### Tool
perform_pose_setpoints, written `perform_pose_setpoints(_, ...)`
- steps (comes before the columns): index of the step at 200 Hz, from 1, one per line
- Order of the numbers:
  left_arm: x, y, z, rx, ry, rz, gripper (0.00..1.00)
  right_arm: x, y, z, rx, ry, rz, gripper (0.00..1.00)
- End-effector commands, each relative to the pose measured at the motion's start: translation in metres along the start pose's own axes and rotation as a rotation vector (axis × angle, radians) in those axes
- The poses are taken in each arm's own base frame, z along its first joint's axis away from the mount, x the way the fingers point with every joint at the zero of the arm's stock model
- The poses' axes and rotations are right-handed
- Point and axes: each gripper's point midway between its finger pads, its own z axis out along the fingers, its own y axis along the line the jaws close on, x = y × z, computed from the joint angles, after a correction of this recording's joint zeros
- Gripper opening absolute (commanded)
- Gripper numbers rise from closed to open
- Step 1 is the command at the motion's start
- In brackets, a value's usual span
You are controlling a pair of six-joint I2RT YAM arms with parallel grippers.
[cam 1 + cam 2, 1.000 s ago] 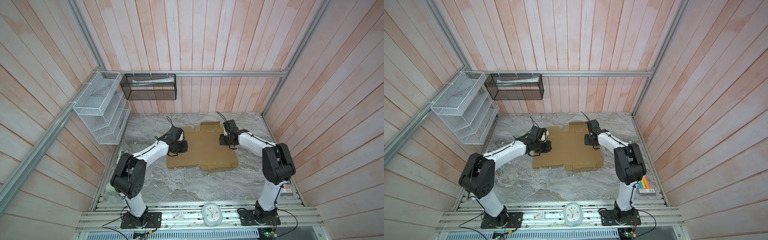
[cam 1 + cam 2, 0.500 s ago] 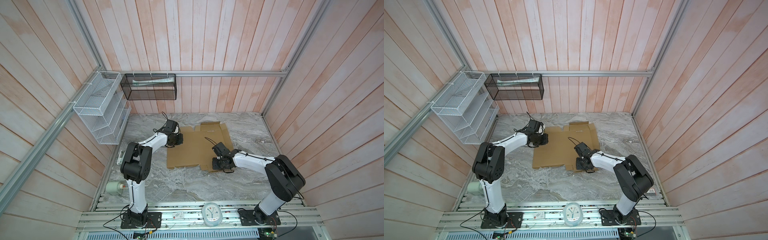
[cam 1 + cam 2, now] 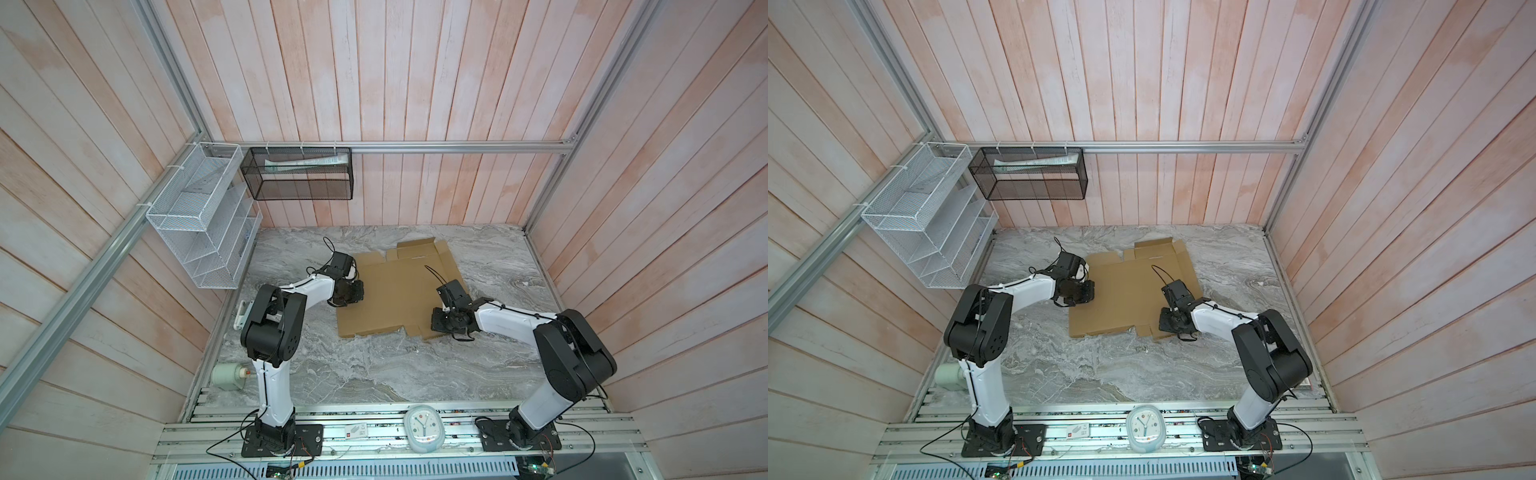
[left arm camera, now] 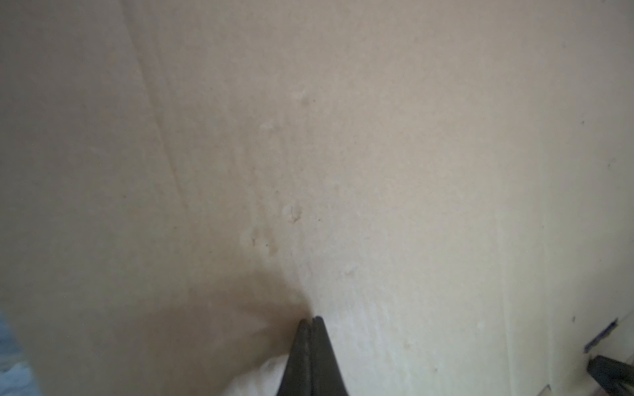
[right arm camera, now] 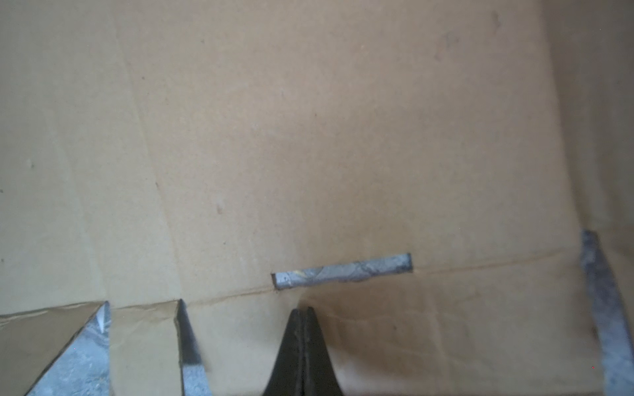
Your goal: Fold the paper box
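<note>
both top views: paper box [image 3: 395,291] flat on surface [image 3: 374,374], centre-far; left tool [image 3: 348,293] at its left edge, right tool [image 3: 444,323] at near-right corner | left wrist: left tool [image 4: 310,322] tips together, on paper box | right wrist: right tool [image 5: 302,313] tips together, just beside slit [image 5: 343,271]

Grey marbled tabletop [image 3: 374,374] bare and open between the flat brown cardboard paper box [image 3: 395,291] and the aluminium front rail [image 3: 332,411]; bare too right of the box, up to the right plank wall [image 3: 602,270]; narrower strip behind it; white-and-black left arm [image 3: 307,291] crosses the left margin, elbow raised high; white-and-black right arm [image 3: 511,322] lies low across the front-right approach; white wire-mesh tiered rack [image 3: 199,220] juts from the left wall [image 3: 104,187]; black mesh basket [image 3: 299,178] hangs on the back wall [image 3: 415,187].
</note>
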Motion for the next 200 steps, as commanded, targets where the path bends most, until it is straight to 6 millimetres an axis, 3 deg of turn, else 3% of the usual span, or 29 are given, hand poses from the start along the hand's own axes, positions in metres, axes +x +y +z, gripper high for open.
perform_pose_setpoints(1, 0.023, 0.006, -0.007, -0.004, 0.028, -0.034, 0.00, 0.013, -0.039, 0.020, 0.107, 0.093, -0.012, 0.03)
perform_pose_setpoints(59, 0.087, -0.007, -0.012, 0.016, 0.101, -0.045, 0.00, -0.024, -0.045, 0.047, 0.106, 0.111, -0.048, 0.04)
perform_pose_setpoints(111, 0.119, -0.068, -0.015, 0.145, 0.145, -0.003, 0.00, -0.064, -0.028, 0.079, 0.076, 0.108, -0.121, 0.03)
perform_pose_setpoints(134, 0.109, -0.095, -0.027, 0.207, 0.110, 0.024, 0.00, -0.086, -0.020, 0.076, 0.089, 0.076, -0.161, 0.01)
perform_pose_setpoints(160, 0.079, -0.106, -0.049, 0.207, 0.023, 0.052, 0.00, -0.103, -0.008, 0.049, 0.090, 0.004, -0.185, 0.02)
perform_pose_setpoints(180, 0.053, -0.105, -0.065, 0.212, -0.040, 0.060, 0.00, -0.102, -0.002, 0.024, 0.101, -0.039, -0.190, 0.02)
perform_pose_setpoints(200, 0.033, -0.090, -0.072, 0.188, -0.078, 0.050, 0.00, -0.093, 0.005, 0.001, 0.099, -0.072, -0.186, 0.03)
